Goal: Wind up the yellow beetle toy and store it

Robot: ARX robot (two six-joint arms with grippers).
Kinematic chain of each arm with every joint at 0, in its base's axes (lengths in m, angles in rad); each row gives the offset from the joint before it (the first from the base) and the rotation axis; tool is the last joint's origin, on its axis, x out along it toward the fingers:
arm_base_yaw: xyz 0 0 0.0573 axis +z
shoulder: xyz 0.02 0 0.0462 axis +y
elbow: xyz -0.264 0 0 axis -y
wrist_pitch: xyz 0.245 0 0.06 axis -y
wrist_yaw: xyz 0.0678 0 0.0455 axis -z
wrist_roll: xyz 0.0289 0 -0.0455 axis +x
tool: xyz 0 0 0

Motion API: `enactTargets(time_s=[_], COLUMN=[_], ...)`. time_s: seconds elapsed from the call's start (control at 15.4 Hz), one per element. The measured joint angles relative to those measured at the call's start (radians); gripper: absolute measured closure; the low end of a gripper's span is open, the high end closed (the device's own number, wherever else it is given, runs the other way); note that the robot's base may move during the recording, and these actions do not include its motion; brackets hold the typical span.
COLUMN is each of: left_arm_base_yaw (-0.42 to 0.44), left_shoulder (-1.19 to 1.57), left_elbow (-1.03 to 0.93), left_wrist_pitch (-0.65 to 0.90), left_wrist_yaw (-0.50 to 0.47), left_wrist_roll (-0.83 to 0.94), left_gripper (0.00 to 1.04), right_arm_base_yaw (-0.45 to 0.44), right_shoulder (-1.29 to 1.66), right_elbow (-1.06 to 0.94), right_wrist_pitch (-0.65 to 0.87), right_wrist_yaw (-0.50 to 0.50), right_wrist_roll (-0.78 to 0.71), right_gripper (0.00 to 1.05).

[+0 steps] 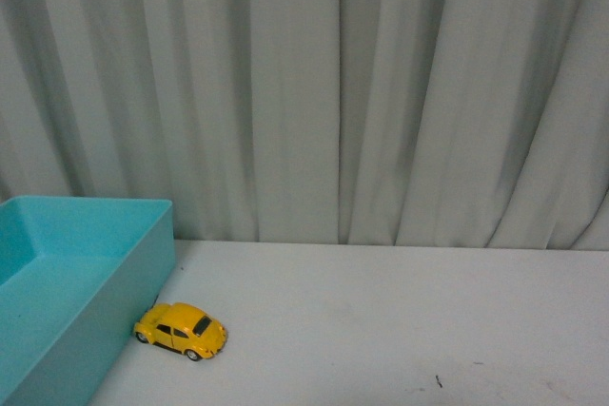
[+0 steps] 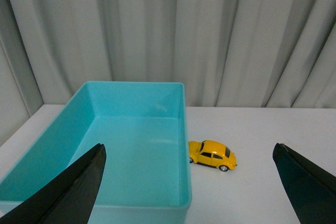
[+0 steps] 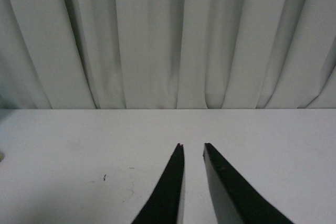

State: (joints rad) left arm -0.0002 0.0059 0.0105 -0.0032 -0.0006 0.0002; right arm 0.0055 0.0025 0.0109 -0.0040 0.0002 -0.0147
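front view: the yellow beetle toy (image 1: 181,330) stands on its wheels on the table (image 1: 400,330), a smooth, matt white surface. its body is glossy and rounded, with dark windows and small black wheels with pale hubs. it sits just beside the outer wall of the bin (image 1: 90,325), a straight-sided, rectangular tub of plain turquoise plastic. one end of the car is against that wall or nearly so; i cannot tell if they touch. a small dark mark (image 1: 439,381) shows on the table well to the right of the car. behind everything hangs a curtain (image 1: 333,92) of pale grey cloth in soft vertical folds. neither arm appears here.

left wrist view: this one looks down into the bin (image 2: 184,129), which the front view shows only in part, and shows a smooth, bare floor inside. the car (image 2: 212,155) is outside it, beside the long wall, about halfway along. the left gripper (image 2: 189,145) has its jaws spread wide; its two black, tapering fingers (image 2: 73,192) frame the bin and the car from well above. they hold nothing and touch nothing.

right wrist view: neither bin nor car shows here, only white table, a faint dark speck (image 3: 104,177) and the same folded curtain. the right gripper (image 3: 193,145) has its jaws drawn narrow. its slim, black, pointed fingers (image 3: 168,192) leave a thin strip of table between them, with nothing gripped.
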Motion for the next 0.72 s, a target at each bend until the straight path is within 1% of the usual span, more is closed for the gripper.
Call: enactTargets(time_s=[0.39, 0.46, 0.52, 0.59, 0.72], left_arm_base_yaw=[0.0, -0.017, -0.108, -0.121, -0.1], left_shoulder=[0.0, 0.019, 0.237, 0.373, 0.605], left_elbow=[0.0, 0.027, 0.139, 0.195, 0.288], left_wrist_pitch=[0.0, -0.098, -0.235, -0.154, 0.056], left_wrist_yaw=[0.0, -0.047, -0.201, -0.23, -0.242], left_wrist_roll=[0.0, -0.036, -0.164, -0.223, -0.251], left_gripper=[0.07, 0.07, 0.07, 0.07, 0.07], right_arm_base_yaw=[0.0, 0.0, 0.0, 0.0, 0.0], right_shoulder=[0.0, 0.0, 0.0, 0.0, 0.0], right_elbow=[0.0, 0.0, 0.0, 0.0, 0.0], right_wrist_pitch=[0.0, 0.0, 0.0, 0.0, 0.0], right_wrist_yaw=[0.0, 0.0, -0.002, -0.001, 0.0], right_wrist_roll=[0.0, 0.0, 0.002, 0.003, 0.003], right_gripper=[0.24, 0.11, 0.05, 0.07, 0.07])
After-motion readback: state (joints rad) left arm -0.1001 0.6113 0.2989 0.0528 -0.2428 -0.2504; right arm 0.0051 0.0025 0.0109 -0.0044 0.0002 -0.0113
